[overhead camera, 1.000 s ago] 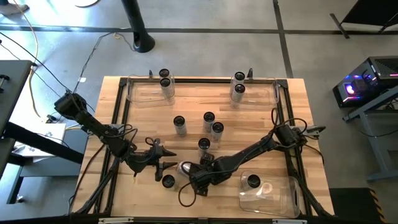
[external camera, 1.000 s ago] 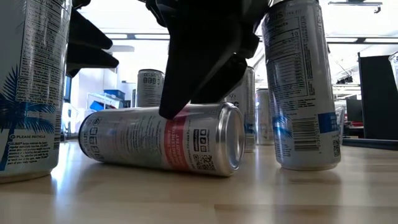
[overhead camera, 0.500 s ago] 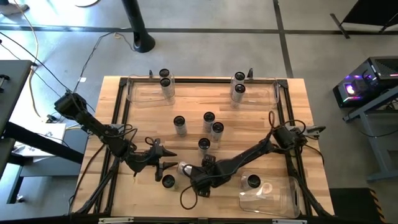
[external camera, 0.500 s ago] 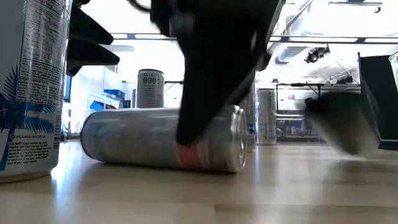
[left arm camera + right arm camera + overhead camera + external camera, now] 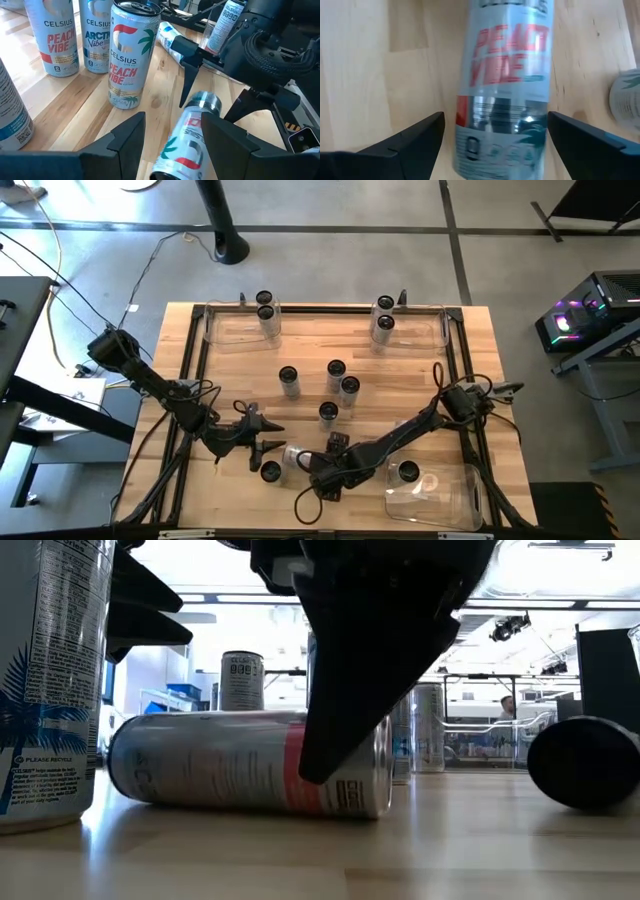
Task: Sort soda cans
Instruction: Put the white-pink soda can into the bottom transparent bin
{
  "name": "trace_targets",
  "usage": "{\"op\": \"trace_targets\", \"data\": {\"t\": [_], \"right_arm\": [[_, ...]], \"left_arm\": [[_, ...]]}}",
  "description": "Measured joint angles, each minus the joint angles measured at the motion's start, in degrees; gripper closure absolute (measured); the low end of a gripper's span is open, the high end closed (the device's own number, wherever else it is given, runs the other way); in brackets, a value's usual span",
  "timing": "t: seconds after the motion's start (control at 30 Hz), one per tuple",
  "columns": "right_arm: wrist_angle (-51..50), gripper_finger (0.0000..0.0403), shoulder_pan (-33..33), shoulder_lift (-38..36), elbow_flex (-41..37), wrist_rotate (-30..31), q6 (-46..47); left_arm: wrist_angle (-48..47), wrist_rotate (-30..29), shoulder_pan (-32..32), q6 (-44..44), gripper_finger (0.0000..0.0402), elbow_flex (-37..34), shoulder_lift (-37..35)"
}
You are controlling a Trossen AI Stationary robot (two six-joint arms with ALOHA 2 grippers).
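Soda cans are being sorted, and the one in hand is a Celsius Peach Vibe can (image 5: 504, 85) lying on its side on the tabletop (image 5: 230, 375), directly beneath the right pincer (image 5: 318, 477). That pincer hangs low over the can with its fingers spread wide to either side, not yet closed on it. The left pincer (image 5: 258, 432) waits just beside this spot, half open and holding nothing; an upright can (image 5: 270, 472) stands close between the two pincers.

The step looks like the pickup of the toppled can. The next move probably calls for the right pincer to settle so its fingers bracket the round body, then close squarely, since a can on its side may roll away from a glancing touch.

Farther from the right pincer, four cans (image 5: 335, 370) stand in a loose cluster mid-table. On the far edge, two clear bins (image 5: 225, 330) hold two cans each. A third clear bin (image 5: 455, 495) sits beside the right arm with one can (image 5: 407, 472) in it. Room is tight near the left pincer and the upright can; bare wood lies between the cluster and the far bins.
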Motion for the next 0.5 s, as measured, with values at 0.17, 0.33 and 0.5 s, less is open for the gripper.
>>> {"op": "trace_targets", "data": {"t": [0.17,0.33,0.5], "right_arm": [[2.1,0.0065,-0.6,0.0,-1.8,-0.2,-0.4],[2.9,0.0129,-0.7,0.0,-2.7,1.3,0.2],[1.4,0.0167,-0.3,-0.2,-2.7,4.2,1.1]], "left_arm": [[0.0,0.0,0.0,0.0,0.0216,0.0,0.0],[0.4,-0.6,0.0,1.4,0.0216,0.0,0.0],[3.3,-2.1,0.0,6.0,0.0216,0.1,0.0]]}}
